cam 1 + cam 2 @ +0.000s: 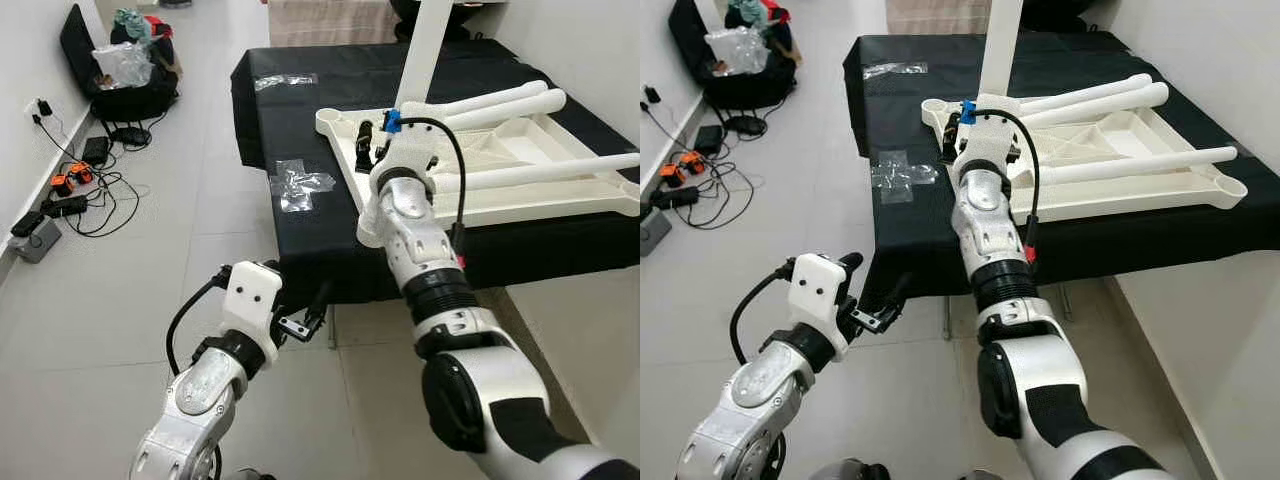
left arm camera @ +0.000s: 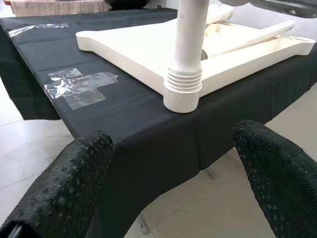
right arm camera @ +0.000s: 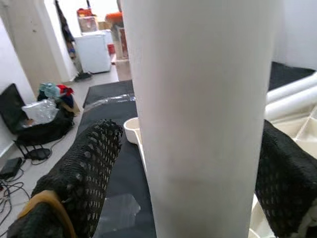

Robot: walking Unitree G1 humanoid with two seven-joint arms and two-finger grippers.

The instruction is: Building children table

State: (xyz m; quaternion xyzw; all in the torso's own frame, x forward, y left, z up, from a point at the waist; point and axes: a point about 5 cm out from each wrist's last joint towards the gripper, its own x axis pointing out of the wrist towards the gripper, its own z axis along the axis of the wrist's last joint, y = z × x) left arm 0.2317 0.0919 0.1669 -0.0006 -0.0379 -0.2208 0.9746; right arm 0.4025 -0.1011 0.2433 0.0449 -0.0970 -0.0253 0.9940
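A white children's table top (image 1: 520, 205) lies upside down on a black-covered surface (image 1: 300, 240). One white leg (image 1: 420, 50) stands upright in the near-left corner socket (image 2: 182, 94). My right gripper (image 1: 385, 130) is open around this leg low down, and the leg (image 3: 198, 99) sits between both black fingers. Other loose legs (image 1: 500, 100) lie across the underside. My left gripper (image 1: 305, 315) hangs open and holds nothing, below and in front of the black surface's edge, its fingers (image 2: 74, 183) pointing toward the corner socket.
Clear tape patches (image 1: 300, 185) stick to the black cloth. Cables and chargers (image 1: 70, 190) and a black bag (image 1: 110, 70) lie on the floor by the left wall. Pale tiled floor (image 1: 120, 300) spreads in front. A white wall stands at the right.
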